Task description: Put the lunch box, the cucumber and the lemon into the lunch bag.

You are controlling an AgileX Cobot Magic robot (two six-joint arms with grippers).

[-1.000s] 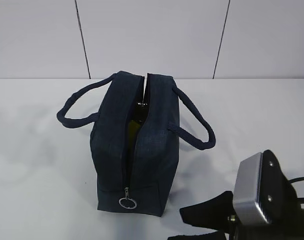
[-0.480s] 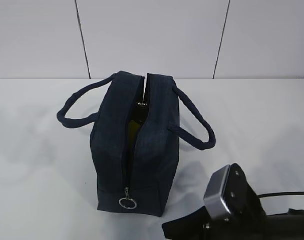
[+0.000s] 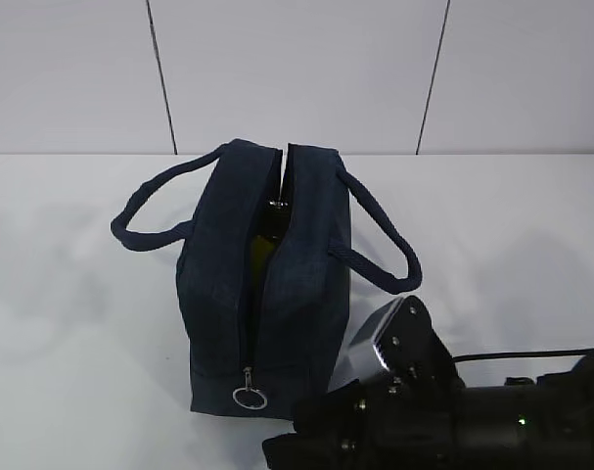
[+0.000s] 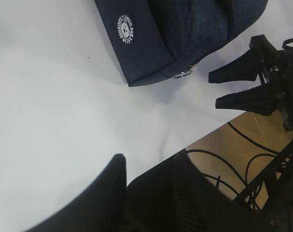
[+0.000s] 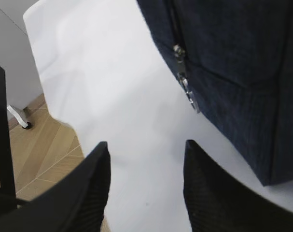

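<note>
Packing looks finished; closing the lunch bag (image 3: pixel 262 284) seems next. The right gripper (image 5: pixel 144 186), fingers apart and empty, must reach the zipper pull (image 5: pixel 187 92) just ahead.

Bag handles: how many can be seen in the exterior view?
2. One handle loops out on the left side of the bag; the other handle loops out on its right side.
</note>
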